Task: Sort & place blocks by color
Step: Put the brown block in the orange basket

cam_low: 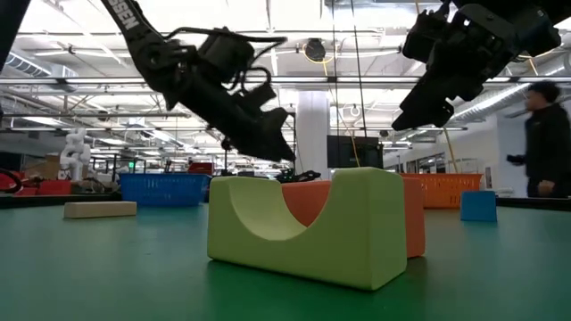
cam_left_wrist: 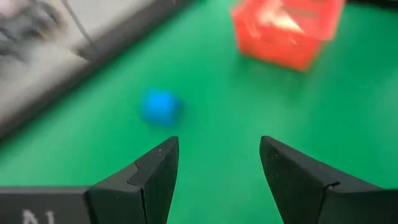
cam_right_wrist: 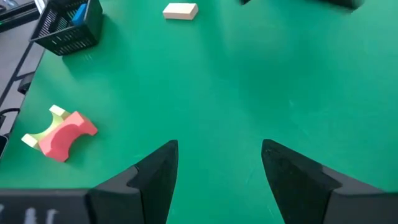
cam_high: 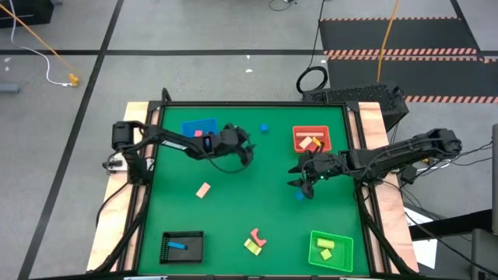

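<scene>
My left gripper [cam_high: 246, 151] [cam_left_wrist: 217, 165] is open and raised above the table's middle, holding nothing. Ahead of it a small blue block [cam_high: 264, 127] [cam_left_wrist: 160, 106] sits on the green table near the far edge. My right gripper [cam_high: 301, 176] [cam_right_wrist: 217, 165] is also open and holds nothing; it hovers in front of the red tray [cam_high: 312, 141], with another blue block [cam_high: 299, 194] just below it. A tan block [cam_high: 203, 190] [cam_right_wrist: 180, 10] lies left of centre. A pink arch [cam_high: 257, 236] [cam_right_wrist: 65, 132] and a yellow arch [cam_high: 252, 246] [cam_low: 303, 223] lie together near the near edge.
The blue tray [cam_high: 200, 128] at far left holds a pink block. The red tray holds yellow and cream blocks. The green tray [cam_high: 331, 250] at near right holds yellow blocks, and the black tray [cam_high: 183, 246] at near left holds a blue one. A person [cam_low: 544, 134] stands beyond the table.
</scene>
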Available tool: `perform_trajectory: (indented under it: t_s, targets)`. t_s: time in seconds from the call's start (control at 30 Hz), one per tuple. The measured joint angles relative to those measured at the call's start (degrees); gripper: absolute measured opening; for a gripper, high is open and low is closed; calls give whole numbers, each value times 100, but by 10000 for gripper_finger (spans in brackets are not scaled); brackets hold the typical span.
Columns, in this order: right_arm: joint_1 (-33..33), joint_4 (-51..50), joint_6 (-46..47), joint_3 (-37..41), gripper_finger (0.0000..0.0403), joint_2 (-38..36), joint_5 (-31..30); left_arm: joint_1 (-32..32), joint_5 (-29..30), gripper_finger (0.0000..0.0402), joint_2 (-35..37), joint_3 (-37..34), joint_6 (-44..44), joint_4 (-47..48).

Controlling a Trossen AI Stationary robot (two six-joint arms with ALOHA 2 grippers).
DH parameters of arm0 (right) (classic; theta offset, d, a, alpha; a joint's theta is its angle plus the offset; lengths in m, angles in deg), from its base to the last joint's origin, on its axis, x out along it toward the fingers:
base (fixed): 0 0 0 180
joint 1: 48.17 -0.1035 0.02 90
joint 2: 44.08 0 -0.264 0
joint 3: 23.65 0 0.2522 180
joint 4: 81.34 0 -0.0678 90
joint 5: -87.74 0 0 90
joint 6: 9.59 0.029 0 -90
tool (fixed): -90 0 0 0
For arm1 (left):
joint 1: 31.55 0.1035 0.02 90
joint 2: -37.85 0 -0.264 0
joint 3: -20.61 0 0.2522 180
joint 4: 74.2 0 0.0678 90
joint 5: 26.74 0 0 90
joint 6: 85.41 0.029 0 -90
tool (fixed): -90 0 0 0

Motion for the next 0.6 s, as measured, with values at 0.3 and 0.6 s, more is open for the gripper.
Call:
perform_trajectory:
  t_s: [0.3, 0.6]
  targets:
    - [-11, -24, -97, 0, 222, 0, 4, -555, -769, 225, 529, -13, -2185, 2574]
    - [-11, -16, -589, 0, 222, 0, -11, -1401, -493, 225, 1276, -11, -4561, 5347]
